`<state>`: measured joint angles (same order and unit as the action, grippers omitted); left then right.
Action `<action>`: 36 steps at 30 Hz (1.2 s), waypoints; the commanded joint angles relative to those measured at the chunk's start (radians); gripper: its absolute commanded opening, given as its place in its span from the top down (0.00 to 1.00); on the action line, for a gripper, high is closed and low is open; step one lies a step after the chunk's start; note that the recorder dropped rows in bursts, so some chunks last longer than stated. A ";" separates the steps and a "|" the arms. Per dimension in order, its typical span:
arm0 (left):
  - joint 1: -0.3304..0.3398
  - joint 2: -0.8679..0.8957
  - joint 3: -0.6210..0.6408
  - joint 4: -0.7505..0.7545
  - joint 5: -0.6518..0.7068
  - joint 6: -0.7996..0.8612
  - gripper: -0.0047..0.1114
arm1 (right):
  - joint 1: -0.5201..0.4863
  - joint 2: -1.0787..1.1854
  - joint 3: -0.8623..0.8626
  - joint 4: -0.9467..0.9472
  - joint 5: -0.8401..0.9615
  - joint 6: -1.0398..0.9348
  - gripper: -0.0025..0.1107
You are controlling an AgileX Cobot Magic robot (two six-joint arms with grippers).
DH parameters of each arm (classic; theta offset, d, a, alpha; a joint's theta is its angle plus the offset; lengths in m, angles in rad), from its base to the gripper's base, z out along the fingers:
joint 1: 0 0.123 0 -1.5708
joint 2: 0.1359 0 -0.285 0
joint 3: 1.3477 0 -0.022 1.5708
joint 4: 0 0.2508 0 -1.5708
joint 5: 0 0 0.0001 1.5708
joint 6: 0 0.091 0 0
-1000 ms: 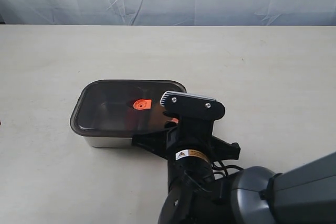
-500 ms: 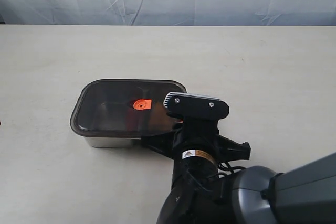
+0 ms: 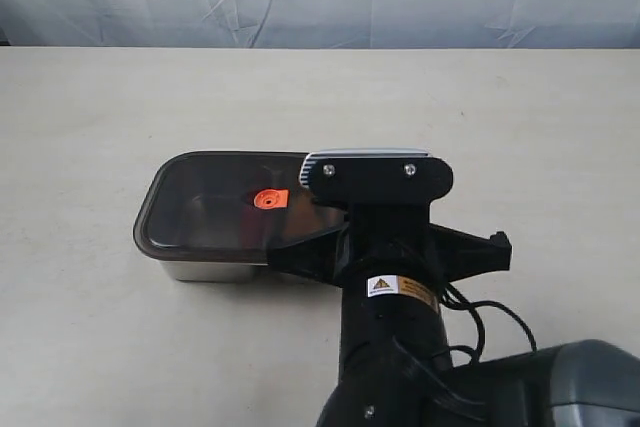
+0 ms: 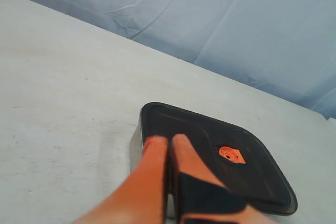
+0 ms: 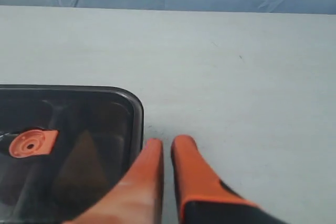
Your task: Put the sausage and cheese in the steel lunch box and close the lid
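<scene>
Above the table [image 3: 120, 97], right pincer [image 5: 167, 148] hangs near-closed beside the lid [image 5: 94, 119]; left pincer [image 4: 168, 140] closed; both empty.

Bare beige tabletop [image 3: 520, 117] lies open behind, left and right of the shiny steel lunch box [image 3: 205, 269] under its dark translucent lid [image 3: 205, 209]; the black right arm [image 3: 395, 247] overhangs its right end.

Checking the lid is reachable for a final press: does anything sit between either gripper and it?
Nothing visible does. The shut left gripper points at the lid, on the steel lunch box, with only bare table between; the right gripper sits beside the lid's corner.
</scene>
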<state>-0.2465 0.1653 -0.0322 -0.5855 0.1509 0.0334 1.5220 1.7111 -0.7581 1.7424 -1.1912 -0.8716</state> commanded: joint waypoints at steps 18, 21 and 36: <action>-0.006 0.635 -0.296 -1.017 0.293 1.548 0.96 | -0.413 -0.141 0.002 -0.031 0.784 -0.366 0.98; -0.006 0.866 -0.355 -1.020 0.289 1.567 0.96 | -0.449 -0.141 0.002 -0.044 0.872 -0.366 0.98; -0.006 1.297 -0.459 -0.991 0.393 1.583 0.96 | -0.567 0.048 -0.085 -0.135 1.166 -0.372 0.98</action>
<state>-0.2482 1.4586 -0.4854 -1.5891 0.5634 1.6115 0.9605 1.7197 -0.8160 1.6201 -0.0449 -1.2341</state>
